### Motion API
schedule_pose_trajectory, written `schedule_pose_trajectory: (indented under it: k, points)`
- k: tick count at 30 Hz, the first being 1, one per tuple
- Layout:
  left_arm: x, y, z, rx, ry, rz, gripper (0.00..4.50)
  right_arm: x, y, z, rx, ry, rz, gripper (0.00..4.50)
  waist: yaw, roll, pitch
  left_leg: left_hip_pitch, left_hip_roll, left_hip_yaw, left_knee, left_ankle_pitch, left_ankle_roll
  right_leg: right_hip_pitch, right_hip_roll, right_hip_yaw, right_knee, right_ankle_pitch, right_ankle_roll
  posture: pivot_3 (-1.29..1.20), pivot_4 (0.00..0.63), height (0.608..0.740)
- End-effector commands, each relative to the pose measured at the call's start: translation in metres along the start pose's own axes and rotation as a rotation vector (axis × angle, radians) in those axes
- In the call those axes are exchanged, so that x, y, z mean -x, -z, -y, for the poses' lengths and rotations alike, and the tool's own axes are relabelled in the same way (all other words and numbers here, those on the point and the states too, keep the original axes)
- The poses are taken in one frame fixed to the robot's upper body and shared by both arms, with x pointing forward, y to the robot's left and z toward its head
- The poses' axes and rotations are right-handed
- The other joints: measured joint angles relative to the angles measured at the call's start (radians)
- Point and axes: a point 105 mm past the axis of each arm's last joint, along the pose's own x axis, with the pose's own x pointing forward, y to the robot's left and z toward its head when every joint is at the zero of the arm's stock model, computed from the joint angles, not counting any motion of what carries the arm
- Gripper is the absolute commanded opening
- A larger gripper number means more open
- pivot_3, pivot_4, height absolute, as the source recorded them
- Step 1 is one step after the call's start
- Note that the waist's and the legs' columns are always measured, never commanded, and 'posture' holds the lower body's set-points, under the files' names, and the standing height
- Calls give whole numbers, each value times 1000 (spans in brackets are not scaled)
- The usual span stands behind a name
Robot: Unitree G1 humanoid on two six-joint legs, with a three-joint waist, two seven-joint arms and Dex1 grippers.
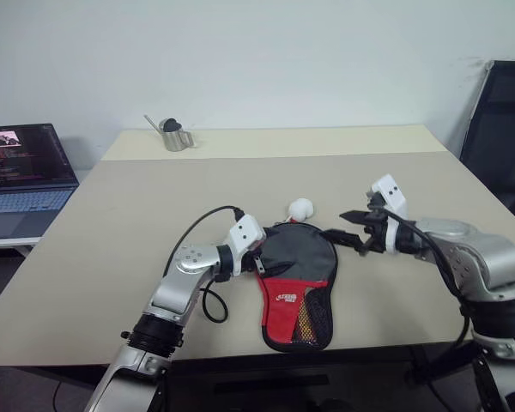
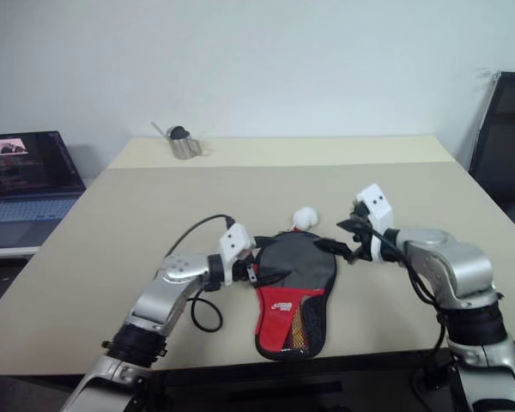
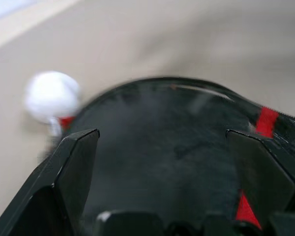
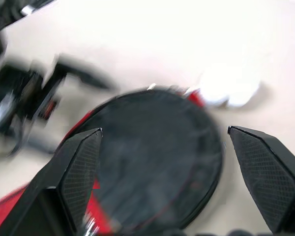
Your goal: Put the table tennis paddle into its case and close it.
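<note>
The case (image 1: 296,275) lies flat near the table's front edge, its round black end away from me and its red mesh-pocket end toward me. Its two halves lie together and the table tennis paddle is hidden. My left gripper (image 1: 260,260) is open at the case's left rim; in the left wrist view its fingers (image 3: 78,162) stand on either side of the black fabric (image 3: 162,147). My right gripper (image 1: 354,230) hangs open just right of the case, off the table. The right wrist view looks down on the case's round end (image 4: 152,157).
A small white plush charm (image 1: 300,209) lies at the case's far rim. A metal watering can (image 1: 176,136) stands at the table's far left. To the left of the table is an open laptop (image 1: 21,176), and a black chair (image 1: 502,129) is at the right.
</note>
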Motion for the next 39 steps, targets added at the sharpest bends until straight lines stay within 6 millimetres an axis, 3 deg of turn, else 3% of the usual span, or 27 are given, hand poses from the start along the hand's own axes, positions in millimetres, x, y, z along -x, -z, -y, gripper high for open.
schedule_pose_trajectory:
  k: [1,7,13,38,39]
  points:
    - [-1,3,2,17,-8,13,4489,-18,-25,4,31,17,74,4500,-1,0,0,0,0,0,0,0,0,0,0,0,0,0,0,0,150,740]
    - [0,7,3,23,-22,6,4489,-69,-37,24,22,87,92,4500,1,1,0,0,0,0,0,0,0,-1,0,0,1,0,0,0,150,740]
    - [6,9,5,24,-35,-12,4489,-107,-21,44,4,212,40,4500,-3,1,1,0,0,1,-1,1,-1,-1,0,0,-1,0,0,0,150,740]
    - [17,12,7,23,-68,-52,4489,-136,10,35,-15,376,-21,4500,-23,4,2,-1,0,-1,-1,1,-2,-2,-1,2,0,0,0,0,150,740]
    - [18,13,8,22,-68,-54,4499,-137,11,35,-1,392,-26,4315,-24,4,2,-1,0,-1,-1,1,-2,-2,-1,2,1,0,0,0,150,740]
